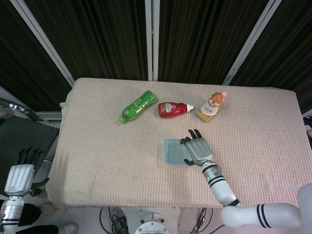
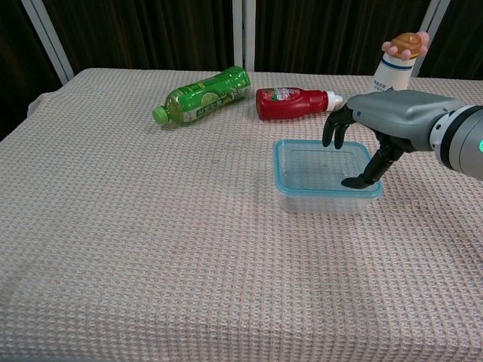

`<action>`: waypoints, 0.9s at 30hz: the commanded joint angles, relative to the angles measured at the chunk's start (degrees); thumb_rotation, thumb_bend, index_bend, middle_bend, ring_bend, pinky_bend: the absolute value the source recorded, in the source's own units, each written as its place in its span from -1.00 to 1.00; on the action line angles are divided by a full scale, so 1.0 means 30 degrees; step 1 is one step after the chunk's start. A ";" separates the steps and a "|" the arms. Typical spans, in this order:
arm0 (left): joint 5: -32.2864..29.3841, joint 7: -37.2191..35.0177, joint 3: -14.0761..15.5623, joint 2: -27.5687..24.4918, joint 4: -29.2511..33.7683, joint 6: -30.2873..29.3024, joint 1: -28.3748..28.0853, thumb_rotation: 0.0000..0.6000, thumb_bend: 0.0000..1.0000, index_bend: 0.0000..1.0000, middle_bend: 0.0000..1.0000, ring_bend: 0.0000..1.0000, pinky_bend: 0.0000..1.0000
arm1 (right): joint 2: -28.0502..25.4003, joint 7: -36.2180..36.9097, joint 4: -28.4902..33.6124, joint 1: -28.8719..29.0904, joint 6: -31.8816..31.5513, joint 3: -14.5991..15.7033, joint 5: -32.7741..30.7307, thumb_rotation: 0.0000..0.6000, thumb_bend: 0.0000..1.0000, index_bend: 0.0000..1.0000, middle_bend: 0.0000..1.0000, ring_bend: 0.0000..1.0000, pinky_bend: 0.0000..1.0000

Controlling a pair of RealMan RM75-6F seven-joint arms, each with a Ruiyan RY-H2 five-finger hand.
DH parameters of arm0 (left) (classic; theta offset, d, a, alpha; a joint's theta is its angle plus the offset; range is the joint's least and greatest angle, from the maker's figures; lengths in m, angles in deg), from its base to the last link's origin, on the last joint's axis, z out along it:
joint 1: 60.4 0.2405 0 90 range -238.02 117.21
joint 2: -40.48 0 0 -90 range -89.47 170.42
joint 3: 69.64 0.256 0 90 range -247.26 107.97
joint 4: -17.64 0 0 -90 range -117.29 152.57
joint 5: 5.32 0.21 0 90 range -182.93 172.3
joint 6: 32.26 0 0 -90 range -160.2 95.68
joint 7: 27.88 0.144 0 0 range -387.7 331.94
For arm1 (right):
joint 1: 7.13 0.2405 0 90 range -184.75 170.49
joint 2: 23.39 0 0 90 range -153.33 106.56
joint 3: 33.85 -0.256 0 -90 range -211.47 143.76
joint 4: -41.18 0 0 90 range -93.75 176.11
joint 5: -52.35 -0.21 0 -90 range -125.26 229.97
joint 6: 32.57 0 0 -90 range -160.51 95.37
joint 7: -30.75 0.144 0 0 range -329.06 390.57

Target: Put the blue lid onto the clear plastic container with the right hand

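On the near middle of the pink waffle-weave cloth covering the table (image 1: 97,156) (image 2: 136,249) sits the clear rectangular plastic container (image 1: 175,152) (image 2: 324,178), with the blue-rimmed lid (image 1: 171,143) (image 2: 284,162) seated on top of it. The right hand (image 1: 197,148) (image 2: 377,124) hovers over the container's right side, palm down, holding nothing; its dark fingers (image 2: 336,128) are spread and droop over the far right corner, while its thumb (image 2: 366,175) points down to the lid's near right edge. Whether the thumb tip actually touches the lid cannot be told.

Along the far part of the table, a green plastic bottle (image 1: 137,106) (image 2: 202,94) lies on its side at the left. Just right of it lies a red ketchup bottle with a white cap (image 1: 174,109) (image 2: 294,102), also on its side. Farther right stands a small white bottle with a tan figure-shaped top (image 1: 211,106) (image 2: 398,59).

The left hand (image 1: 19,173) hangs off the table's near left side, well apart from everything, fingers straight, slightly apart and empty.
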 commanded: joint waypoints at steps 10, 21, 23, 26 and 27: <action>-0.0036 -0.0140 0.0029 0.0011 -0.0061 0.0058 0.0013 1.00 -1.00 -0.70 -0.80 -1.00 -0.96 | -0.0416 0.0339 0.0427 -0.0308 -0.0215 -0.0066 0.0265 1.00 -1.00 -0.39 -0.40 -1.00 -1.00; -0.0018 -0.0094 0.0060 0.0030 -0.0032 0.0145 -0.0031 1.00 -1.00 -0.71 -0.80 -1.00 -0.96 | -0.0240 0.0075 0.0040 0.0066 0.0483 -0.0205 -0.0556 1.00 -1.00 -0.40 -0.41 -1.00 -1.00; -0.0019 -0.0100 0.0062 0.0032 -0.0032 0.0142 -0.0027 1.00 -1.00 -0.71 -0.80 -1.00 -0.96 | -0.0148 0.0071 -0.0055 0.0085 0.0531 -0.0181 -0.0641 1.00 -1.00 -0.40 -0.41 -1.00 -1.00; -0.0041 -0.0110 0.0067 0.0033 -0.0045 0.0173 -0.0028 1.00 -1.00 -0.72 -0.80 -1.00 -0.96 | -0.0040 0.0050 -0.0151 0.0073 0.0531 -0.0084 -0.0681 1.00 -1.00 -0.40 -0.40 -1.00 -1.00; -0.0034 -0.0106 0.0075 0.0031 -0.0052 0.0181 -0.0032 1.00 -1.00 -0.72 -0.80 -1.00 -0.96 | -0.0005 0.0061 -0.0163 0.0054 0.0522 -0.0040 -0.0667 1.00 -1.00 -0.40 -0.40 -1.00 -1.00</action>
